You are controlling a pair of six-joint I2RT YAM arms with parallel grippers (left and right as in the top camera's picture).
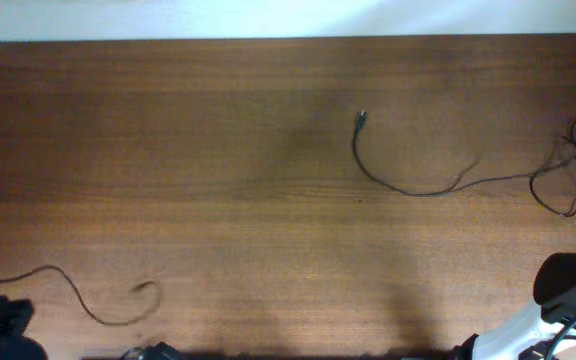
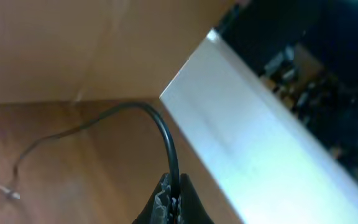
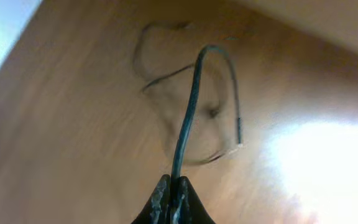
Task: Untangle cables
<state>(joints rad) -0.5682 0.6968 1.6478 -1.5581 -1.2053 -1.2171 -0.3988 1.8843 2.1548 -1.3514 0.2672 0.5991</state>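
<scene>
Left gripper point(image 2: 173, 202) at near-left table corner, jaws clamped on thin black flexible cable point(image 2: 166, 134). Cable arcs up from fingers, then trails left over brown wooden table point(image 1: 218, 230) to small pale plug point(image 2: 8, 194). Second thin black cable point(image 1: 408, 188) lies well apart, right of centre. Its small plug end point(image 1: 361, 118) points to far edge; its other end runs into tangled black loops point(image 1: 573, 175) at right edge. Right gripper point(image 3: 171, 199) at near-right corner, pinched shut on thin dark cord point(image 3: 188, 118). Cord bends over, tip point(image 3: 238, 130) hanging free.

We find no readable text, label, brand, number or sign anywhere on the things in these three views.
</scene>
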